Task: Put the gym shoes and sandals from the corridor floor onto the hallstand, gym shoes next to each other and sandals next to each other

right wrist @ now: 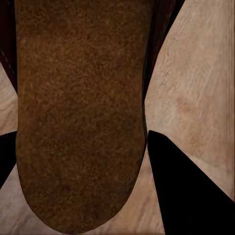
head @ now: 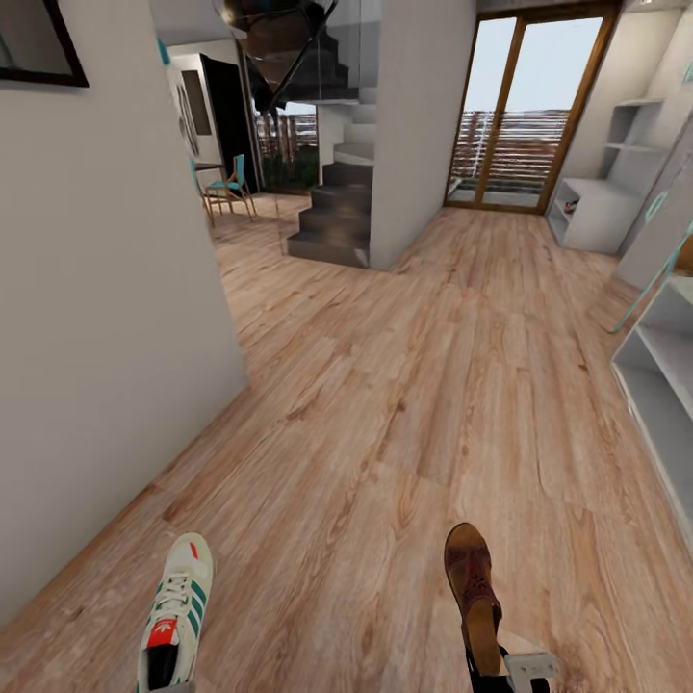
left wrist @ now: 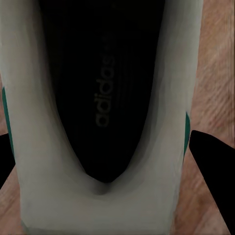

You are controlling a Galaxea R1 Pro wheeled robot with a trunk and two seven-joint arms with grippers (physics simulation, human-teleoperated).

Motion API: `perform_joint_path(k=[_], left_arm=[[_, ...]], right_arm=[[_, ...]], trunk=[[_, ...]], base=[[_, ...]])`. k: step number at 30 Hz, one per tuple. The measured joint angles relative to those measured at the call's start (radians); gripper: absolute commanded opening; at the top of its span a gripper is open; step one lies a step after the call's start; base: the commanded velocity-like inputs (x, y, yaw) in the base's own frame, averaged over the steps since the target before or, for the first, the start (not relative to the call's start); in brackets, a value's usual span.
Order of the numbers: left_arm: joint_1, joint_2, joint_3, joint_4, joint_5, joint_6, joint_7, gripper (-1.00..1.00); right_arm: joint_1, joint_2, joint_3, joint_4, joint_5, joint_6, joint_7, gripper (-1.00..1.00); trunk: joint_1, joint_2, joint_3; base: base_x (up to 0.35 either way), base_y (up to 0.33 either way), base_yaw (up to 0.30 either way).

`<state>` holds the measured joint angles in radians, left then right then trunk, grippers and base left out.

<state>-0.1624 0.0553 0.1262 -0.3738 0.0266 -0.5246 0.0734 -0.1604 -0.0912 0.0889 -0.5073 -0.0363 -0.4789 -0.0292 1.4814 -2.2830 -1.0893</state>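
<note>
One gym shoe (head: 175,611), white with green stripes and a red tongue label, hangs low at the bottom left of the head view. Its heel (left wrist: 98,205) sits between the dark fingers (left wrist: 213,176) of my left gripper (left wrist: 98,142), which is shut on it. A brown sandal (head: 472,592) hangs at the bottom right, held at its heel by my right gripper (head: 505,674). In the right wrist view the sandal's sole (right wrist: 81,117) is clamped between the black fingers (right wrist: 186,191). The hallstand (head: 597,217) stands far off at the right, beside the glass door.
A grey wall (head: 106,318) runs close along my left. Another white shelf unit (head: 664,385) stands near on the right. Wood plank floor (head: 404,385) stretches ahead to dark stairs (head: 332,221) and a glass door (head: 525,115). A small white and red thing (head: 570,205) lies in the hallstand.
</note>
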Motion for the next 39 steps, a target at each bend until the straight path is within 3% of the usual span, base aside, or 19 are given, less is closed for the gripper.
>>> perform_joint_path(k=[15, 25, 39], left_arm=[[0.0, 0.0, -0.001, 0.002, 0.0, 0.001, -0.005, -1.0], [0.0, 0.0, -0.008, 0.002, -0.001, 0.0, -0.006, -1.0], [0.0, 0.0, -0.008, 0.002, 0.0, 0.0, -0.005, -1.0]], right_arm=[[0.0, 0.001, 0.001, 0.0, 0.0, 0.0, 0.0, -1.0], [0.0, 0.002, 0.001, 0.0, 0.0, 0.0, 0.0, -1.0], [0.0, 0.002, 0.001, 0.0, 0.0, 0.0, 0.0, -1.0]], trunk=[[-0.057, 0.105, 0.057], [-0.058, 0.105, 0.057], [-0.058, 0.105, 0.059]], base=[[0.0, 0.0, -0.273], [0.048, 0.0, -0.293], [0.316, 0.0, -0.292]])
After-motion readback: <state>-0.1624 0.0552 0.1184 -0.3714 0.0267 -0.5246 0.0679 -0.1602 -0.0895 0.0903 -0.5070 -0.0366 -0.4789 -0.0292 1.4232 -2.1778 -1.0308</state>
